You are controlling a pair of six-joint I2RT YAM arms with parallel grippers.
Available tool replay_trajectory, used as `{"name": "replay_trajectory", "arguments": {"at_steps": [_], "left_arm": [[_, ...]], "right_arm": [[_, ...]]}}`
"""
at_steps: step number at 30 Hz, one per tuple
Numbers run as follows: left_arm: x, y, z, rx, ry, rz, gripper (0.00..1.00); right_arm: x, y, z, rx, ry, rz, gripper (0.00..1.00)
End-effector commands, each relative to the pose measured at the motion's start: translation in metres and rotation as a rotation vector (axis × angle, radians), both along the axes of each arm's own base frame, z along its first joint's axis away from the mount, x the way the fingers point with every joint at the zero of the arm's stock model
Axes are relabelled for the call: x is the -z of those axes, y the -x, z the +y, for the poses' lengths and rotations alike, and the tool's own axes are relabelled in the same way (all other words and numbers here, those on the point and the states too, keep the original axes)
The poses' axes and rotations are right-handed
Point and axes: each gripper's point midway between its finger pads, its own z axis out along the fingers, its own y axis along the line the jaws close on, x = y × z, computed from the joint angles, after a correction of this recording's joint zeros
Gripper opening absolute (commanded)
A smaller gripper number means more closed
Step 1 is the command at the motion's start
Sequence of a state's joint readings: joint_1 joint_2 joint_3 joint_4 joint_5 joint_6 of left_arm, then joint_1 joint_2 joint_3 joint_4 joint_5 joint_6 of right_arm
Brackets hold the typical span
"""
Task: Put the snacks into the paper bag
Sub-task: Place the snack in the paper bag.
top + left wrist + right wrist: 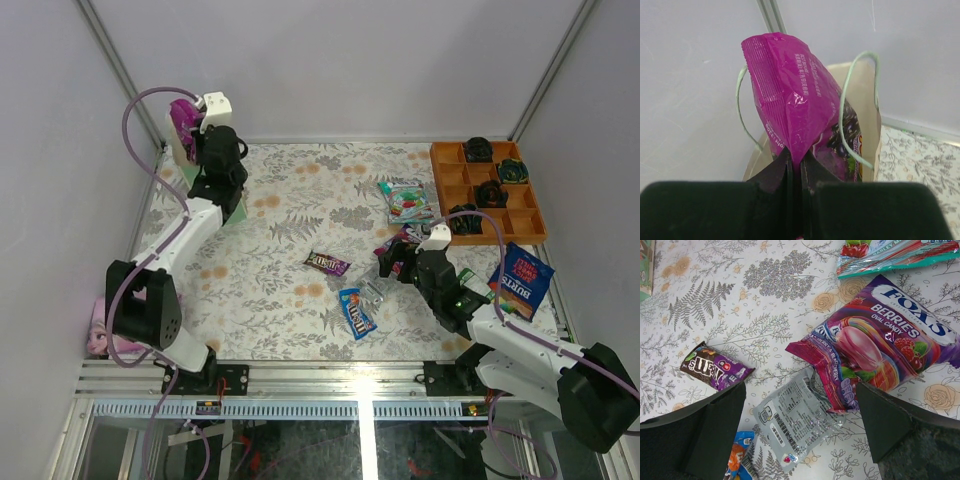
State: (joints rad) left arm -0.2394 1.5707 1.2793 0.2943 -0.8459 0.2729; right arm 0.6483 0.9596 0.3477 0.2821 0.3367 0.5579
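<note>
The left gripper [796, 161] is clamped on one sealed edge of the magenta bag [795, 100], and that grip decides the coming move: the packet's long axis runs straight out from the fingers, between the two mint string handles [842, 110], with the cream mouth of the paper bag [864, 95] right behind and under it. The paper bag stands upright in the far left corner of the table [280, 250], so the left arm is plainly the nearer one; letting go here should drop the packet in, I'd judge, though I cannot tell whether its far end is already past the rim. The white print on the magenta bag is too small to read. The right gripper [800, 405] hangs wide open and empty over the loose snacks, the silver wrapper [790, 420] lying directly between its fingers with its long side slanting across the gap, touching a purple pack [880, 345] that reads "BERRIES OVAL CANDY" under what looks like "FOX'S". To the left lies a dark m&m's bar [715, 371], near the bottom edge a blue m&m's packet [356, 312], farther off a clear green-red sweets bag [408, 200], and by the right arm a blue crisp bag [522, 278] marked BURTS, just in front of the orange tray [437, 170]
</note>
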Motion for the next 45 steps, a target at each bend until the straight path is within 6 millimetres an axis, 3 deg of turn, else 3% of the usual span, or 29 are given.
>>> {"name": "replay_trajectory", "arguments": {"at_steps": [1,9,18,25,31,37,45], "left_arm": [[-0.031,0.015,0.002,0.015,0.095,-0.183,0.00],[-0.009,0.036,-0.009,0.082,0.117,-0.155,0.00],[-0.020,0.065,-0.041,0.122,0.128,-0.158,0.00],[-0.016,0.074,-0.060,0.162,0.115,-0.115,0.00],[0.006,0.066,-0.061,0.127,0.097,-0.041,0.00],[0.021,0.071,-0.050,0.031,0.093,-0.008,0.00],[0.013,0.094,-0.034,-0.019,0.127,-0.022,0.00]], "right_arm": [[-0.022,-0.007,0.010,-0.011,-0.053,-0.056,0.99],[-0.023,-0.005,0.011,-0.019,-0.065,-0.058,0.99],[-0.025,-0.004,0.011,-0.020,-0.073,-0.062,0.99],[-0.026,-0.004,0.011,-0.020,-0.074,-0.065,0.99],[-0.024,-0.004,0.009,-0.013,-0.067,-0.063,0.99],[-0.023,-0.004,0.010,-0.014,-0.066,-0.060,0.99],[-0.022,-0.005,0.012,-0.020,-0.069,-0.055,0.99]]}}
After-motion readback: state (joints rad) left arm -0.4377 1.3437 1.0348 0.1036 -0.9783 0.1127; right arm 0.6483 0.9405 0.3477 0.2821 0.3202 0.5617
